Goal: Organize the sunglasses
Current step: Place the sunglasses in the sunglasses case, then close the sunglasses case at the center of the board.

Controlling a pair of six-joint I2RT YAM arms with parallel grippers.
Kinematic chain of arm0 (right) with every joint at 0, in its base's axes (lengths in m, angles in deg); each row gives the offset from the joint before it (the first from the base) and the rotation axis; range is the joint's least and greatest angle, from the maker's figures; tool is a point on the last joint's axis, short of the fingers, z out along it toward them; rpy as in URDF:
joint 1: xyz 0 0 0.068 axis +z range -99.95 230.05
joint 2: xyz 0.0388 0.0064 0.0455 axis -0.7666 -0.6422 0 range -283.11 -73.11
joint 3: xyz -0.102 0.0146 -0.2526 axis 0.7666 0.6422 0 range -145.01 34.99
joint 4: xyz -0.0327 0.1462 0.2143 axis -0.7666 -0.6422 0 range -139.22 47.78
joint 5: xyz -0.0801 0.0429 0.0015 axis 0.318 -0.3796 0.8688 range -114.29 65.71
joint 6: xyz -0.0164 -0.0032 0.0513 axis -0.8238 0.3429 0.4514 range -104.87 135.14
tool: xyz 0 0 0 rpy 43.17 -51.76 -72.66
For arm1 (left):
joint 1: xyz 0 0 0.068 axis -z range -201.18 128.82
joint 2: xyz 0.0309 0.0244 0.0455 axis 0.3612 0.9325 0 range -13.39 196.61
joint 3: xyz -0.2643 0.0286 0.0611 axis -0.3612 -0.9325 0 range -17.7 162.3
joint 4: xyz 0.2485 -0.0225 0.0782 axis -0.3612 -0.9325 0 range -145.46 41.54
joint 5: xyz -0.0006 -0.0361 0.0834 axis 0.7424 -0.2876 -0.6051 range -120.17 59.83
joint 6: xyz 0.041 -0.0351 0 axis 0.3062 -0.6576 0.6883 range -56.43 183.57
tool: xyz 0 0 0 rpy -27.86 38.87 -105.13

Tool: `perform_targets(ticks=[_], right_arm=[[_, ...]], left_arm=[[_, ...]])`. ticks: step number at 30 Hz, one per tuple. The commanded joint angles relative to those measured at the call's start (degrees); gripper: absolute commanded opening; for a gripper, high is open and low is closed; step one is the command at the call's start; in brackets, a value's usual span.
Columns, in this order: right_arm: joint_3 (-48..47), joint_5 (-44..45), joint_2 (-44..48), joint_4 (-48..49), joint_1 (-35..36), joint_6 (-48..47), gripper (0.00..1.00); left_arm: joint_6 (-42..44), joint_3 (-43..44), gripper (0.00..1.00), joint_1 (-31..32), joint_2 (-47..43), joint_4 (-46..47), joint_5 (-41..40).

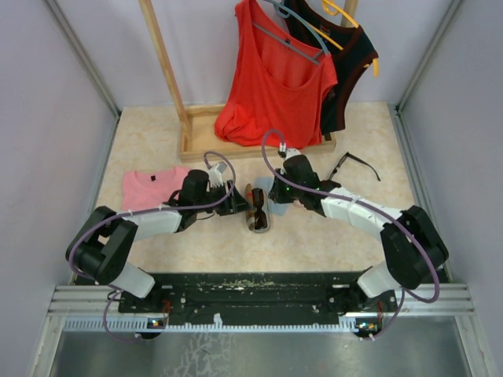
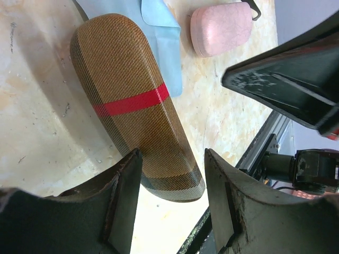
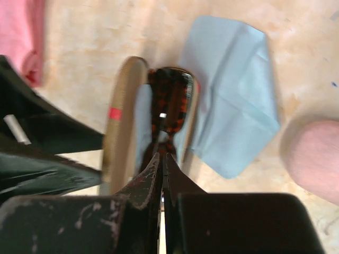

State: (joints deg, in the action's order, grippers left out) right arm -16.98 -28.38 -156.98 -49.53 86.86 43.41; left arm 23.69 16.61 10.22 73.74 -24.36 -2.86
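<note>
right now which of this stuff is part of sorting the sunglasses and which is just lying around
Part of the job: brown sunglasses in the open plaid case; black sunglasses; pink case, likely; blue cloth, maybe.
Just lying about: folded pink shirt; red top and black top on hangers; wooden rack.

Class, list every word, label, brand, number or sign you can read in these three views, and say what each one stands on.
There is no readable text in any view.
brown plaid case: a red stripe only, no lettering.
pink case: plain, no mark seen.
blue cloth: plain.
reddish-brown sunglasses: blurred, so any brand mark cannot be read.
</note>
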Motion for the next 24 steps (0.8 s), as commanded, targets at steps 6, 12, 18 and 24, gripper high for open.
perform_targets(ticks=[6, 12, 18, 24], right_arm=[[2.5, 0.7, -5.0, 2.7, -1.5, -0.1, 0.0], [1.6, -0.9, -9.5, 3.6, -1.5, 0.2, 0.0], [1.4, -3.8, -12.8, 5.9, -1.5, 0.8, 0.0], [1.8, -5.5, -13.6, 7.7, -1.5, 1.6, 0.0]], left_arm=[[1.3, 2.2, 0.56, 0.3, -0.6, -0.8, -0.5], [1.4, 2.9, 0.56, 0.5, -0.2, -1.4, -0.4], [1.3, 2.9, 0.51, 1.1, 0.0, -1.0, -0.3], [1.1, 3.6, 0.46, 1.9, 0.6, -0.9, -0.5]])
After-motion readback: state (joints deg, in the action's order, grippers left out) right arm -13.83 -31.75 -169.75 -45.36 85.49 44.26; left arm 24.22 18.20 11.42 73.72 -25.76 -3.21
